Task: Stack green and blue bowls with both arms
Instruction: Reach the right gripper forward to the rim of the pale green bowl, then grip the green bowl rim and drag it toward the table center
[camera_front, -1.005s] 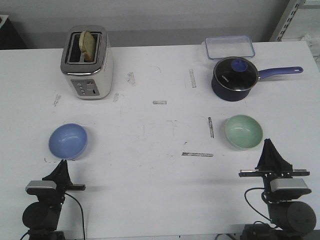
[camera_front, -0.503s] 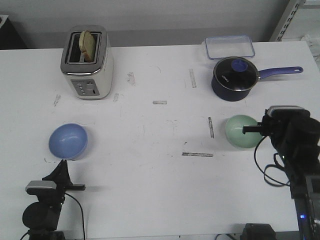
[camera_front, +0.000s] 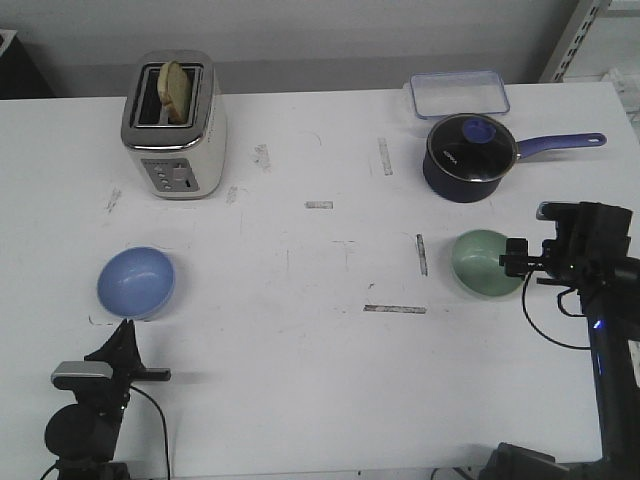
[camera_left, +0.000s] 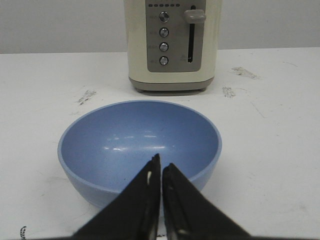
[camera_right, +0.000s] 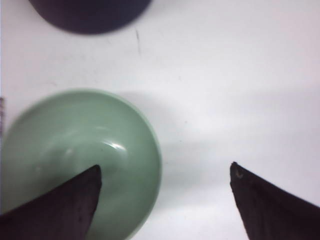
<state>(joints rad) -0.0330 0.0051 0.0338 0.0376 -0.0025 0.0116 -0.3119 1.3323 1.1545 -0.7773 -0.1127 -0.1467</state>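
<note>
The blue bowl (camera_front: 136, 282) sits on the white table at the front left; in the left wrist view it (camera_left: 135, 137) lies just beyond my fingers. My left gripper (camera_front: 126, 327) (camera_left: 161, 162) is shut and empty, low at the table's front edge, just short of the bowl. The green bowl (camera_front: 483, 262) (camera_right: 75, 155) sits at the right. My right gripper (camera_front: 528, 262) (camera_right: 165, 169) is open above the bowl's right rim, with one finger (camera_right: 60, 205) over the bowl's inside and the other (camera_right: 270, 200) over bare table.
A cream toaster (camera_front: 175, 125) (camera_left: 174, 45) with a slice of bread stands behind the blue bowl. A navy saucepan (camera_front: 468, 155) (camera_right: 90, 12) with a long blue handle stands behind the green bowl. A clear plastic container (camera_front: 457, 93) is at the back right.
My right arm has come down and moved forward to the green bowl's right rim. The left arm and both bowls have not moved.
</note>
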